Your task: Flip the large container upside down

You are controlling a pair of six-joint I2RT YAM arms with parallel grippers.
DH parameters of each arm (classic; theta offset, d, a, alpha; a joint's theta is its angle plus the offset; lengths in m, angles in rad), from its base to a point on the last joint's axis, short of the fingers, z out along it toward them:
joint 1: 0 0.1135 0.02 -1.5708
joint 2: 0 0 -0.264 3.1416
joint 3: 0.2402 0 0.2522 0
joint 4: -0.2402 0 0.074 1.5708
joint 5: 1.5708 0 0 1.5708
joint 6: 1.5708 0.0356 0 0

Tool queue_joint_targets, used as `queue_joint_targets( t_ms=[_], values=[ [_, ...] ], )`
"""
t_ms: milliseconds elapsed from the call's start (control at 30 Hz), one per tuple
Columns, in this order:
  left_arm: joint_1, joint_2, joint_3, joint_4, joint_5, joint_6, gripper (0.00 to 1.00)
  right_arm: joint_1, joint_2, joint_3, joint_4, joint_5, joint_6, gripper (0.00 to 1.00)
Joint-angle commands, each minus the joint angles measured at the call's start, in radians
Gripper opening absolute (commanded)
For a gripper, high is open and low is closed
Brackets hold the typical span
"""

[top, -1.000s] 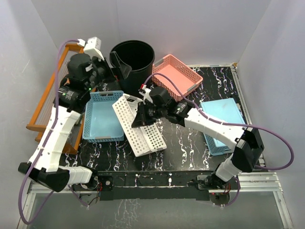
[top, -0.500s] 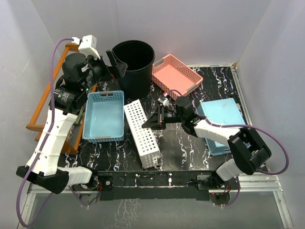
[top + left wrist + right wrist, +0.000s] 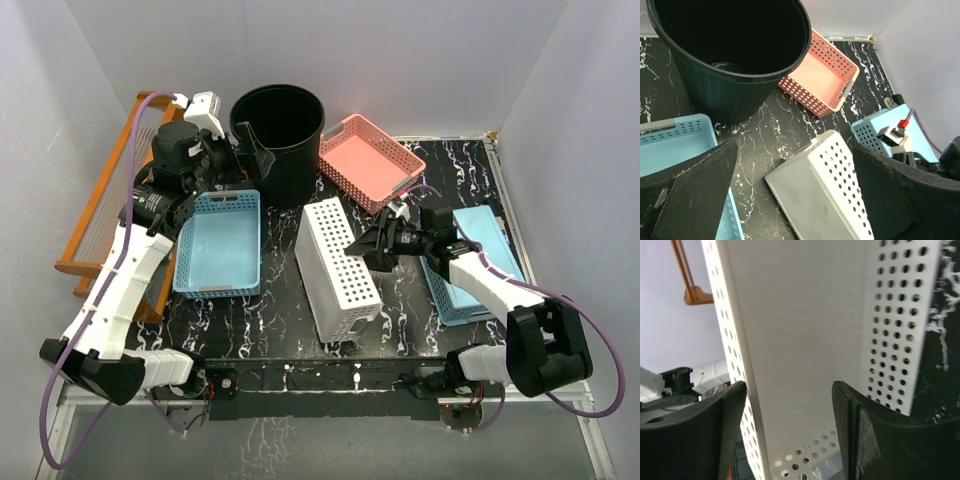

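A tall black ribbed bin stands upright with its mouth up at the back of the table; the left wrist view shows its open mouth and wall (image 3: 715,92). My left gripper (image 3: 245,155) hangs open by the bin's left rim, one finger over the rim, with nothing between its fingers (image 3: 695,195). My right gripper (image 3: 370,250) is open beside the right flank of the large container, a white perforated basket (image 3: 335,255) on its long side, whose flat bottom (image 3: 805,330) fills the right wrist view beyond the spread fingers (image 3: 880,440).
A pink basket (image 3: 372,160) sits right of the bin. A blue basket (image 3: 218,245) lies open at front left, and another blue one (image 3: 470,240) lies bottom up under my right arm. An orange wooden rack (image 3: 105,200) lines the left wall.
The white basket, gripped and tilted a second ago, has turned to stand on its long side further right. My right gripper has opened and drawn back to the right. The left gripper shifted slightly by the bin.
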Motion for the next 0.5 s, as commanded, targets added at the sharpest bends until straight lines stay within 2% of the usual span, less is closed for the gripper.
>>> queue_joint_targets(
  t_ms=[0, 167, 267, 467],
  values=[
    [0.001, -0.011, -0.03, 0.012, 0.016, 0.016, 0.99, -0.066, 0.009, 0.077, -0.372, 0.076, -0.309, 0.69],
    [0.001, 0.009, -0.051, -0.01, 0.047, 0.016, 0.99, -0.121, 0.028, 0.093, -0.437, 0.075, -0.387, 0.73],
    [0.0, 0.013, -0.071, -0.025, 0.044, 0.029, 0.99, -0.138, 0.028, 0.136, -0.53, 0.153, -0.456, 0.77],
    [0.0, 0.016, -0.123, -0.049, 0.016, 0.034, 0.99, -0.14, 0.015, 0.194, -0.651, 0.321, -0.53, 0.78]
  ],
)
